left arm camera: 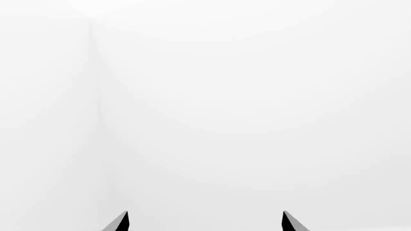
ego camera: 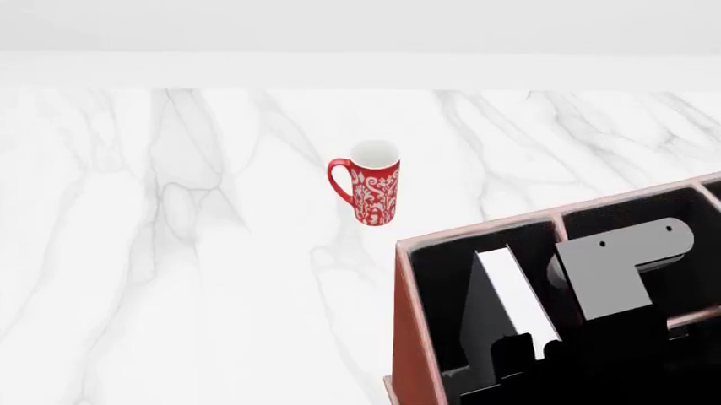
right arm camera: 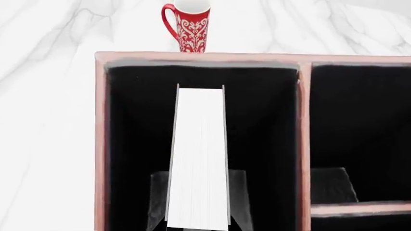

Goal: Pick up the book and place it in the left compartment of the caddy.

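The right wrist view shows the book (right arm camera: 198,159) edge-on, standing inside the caddy's (right arm camera: 100,144) left compartment (right arm camera: 134,125) at frame centre, the right gripper (right arm camera: 198,202) clasping it. The left gripper (left arm camera: 205,222) is spread wide, holding nothing.

book (right arm camera: 198,159) filling mid left compartment (right arm camera: 128,144), gaps either side

My right arm (ego camera: 614,270) reaches in from the lower right of the head view, its grey wrist link angled over the caddy (ego camera: 411,337). My right gripper (right arm camera: 198,211) has a dark finger pressed on each side of the book (right arm camera: 199,159). My left gripper (left arm camera: 205,222) shows only two dark fingertips set well apart, with nothing between them.
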